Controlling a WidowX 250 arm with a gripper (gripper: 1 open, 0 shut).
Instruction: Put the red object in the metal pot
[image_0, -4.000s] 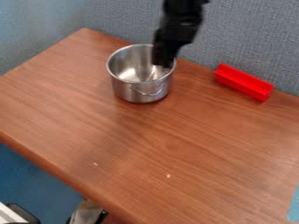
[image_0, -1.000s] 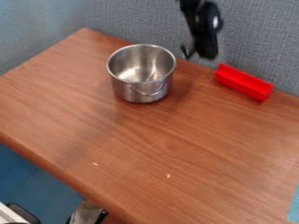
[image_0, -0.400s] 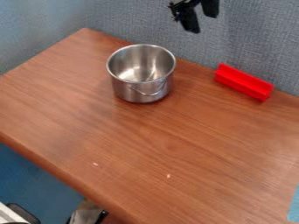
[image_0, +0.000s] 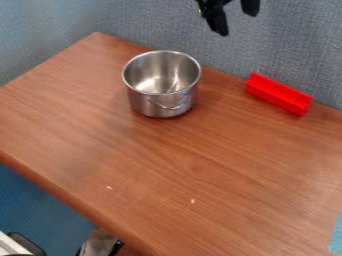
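Note:
The red object (image_0: 278, 93) is a bright red elongated block lying flat on the wooden table (image_0: 174, 170), near its far right edge. The metal pot (image_0: 162, 83) stands upright to the left of it, shiny, with nothing inside and its thin wire handle facing the front. My gripper (image_0: 230, 14) hangs at the top edge of the view, above the gap between pot and block and touching neither. Its two dark fingers stand spread apart, open, with nothing between them. The arm above it is cut off by the frame.
A blue-grey wall (image_0: 80, 20) rises right behind the table. The table's left and front edges drop off to the floor, and the red block lies close to the far edge.
The gripper has risen from just inside the pot's right rim up to the top edge of the view, and its fingers have spread open. Pot and red block have not moved.

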